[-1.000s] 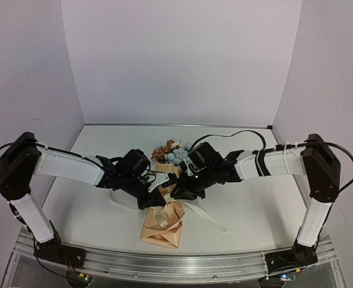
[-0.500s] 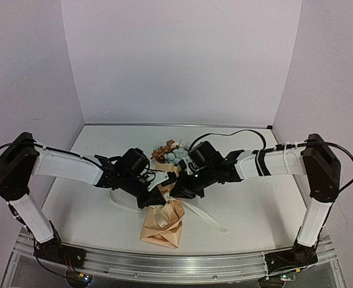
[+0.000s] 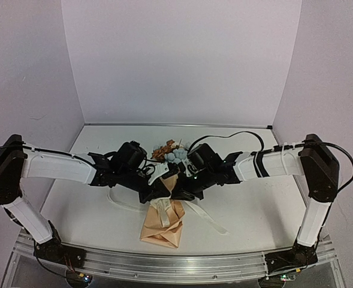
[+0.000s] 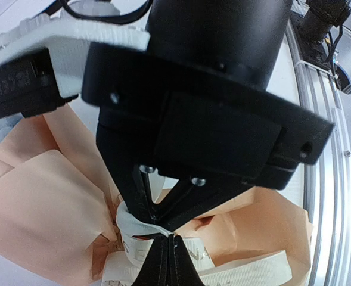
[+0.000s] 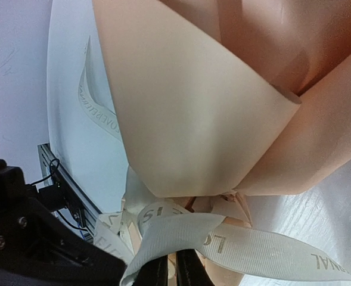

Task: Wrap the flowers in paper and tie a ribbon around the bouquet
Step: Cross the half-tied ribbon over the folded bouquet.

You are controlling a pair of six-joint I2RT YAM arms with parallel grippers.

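Tan kraft paper [image 3: 162,231] wrapped round the flowers [image 3: 173,153] makes up the bouquet [image 3: 175,211], and it's lying flat around the middle of the table [image 3: 254,204], a bit closer to the near edge than the far one. Long axis runs near-to-far: the pale blue and brown-orange heads point at the far edge, and the crumpled paper tail points back at the near edge. So the paper is basically the container here, with blooms poking out of the far end and the stems hidden inside. It's pinched into a waist partway along, and that's where both arms meet. The ribbon [image 5: 252,249] is cream-white woven stuff, flat and floppy, with faint grey lettering printed along it. It's looped around that waist, with one loose end trailing over the white tabletop toward the near edge on the right side and another strand curving out on the left. Left gripper [image 4: 170,241]: fingers pressed right together, tips nipping the ribbon at the waist. Right gripper [image 5: 172,263]: fingers nearly touching too, with a fold of ribbon caught between them and draped over the top. From the left wrist cam the right gripper's black body fills most of the view, its fingers tapering down to the same spot. The paper looks smooth and matte, curling in big soft cone-like folds, more peachy in the folds.
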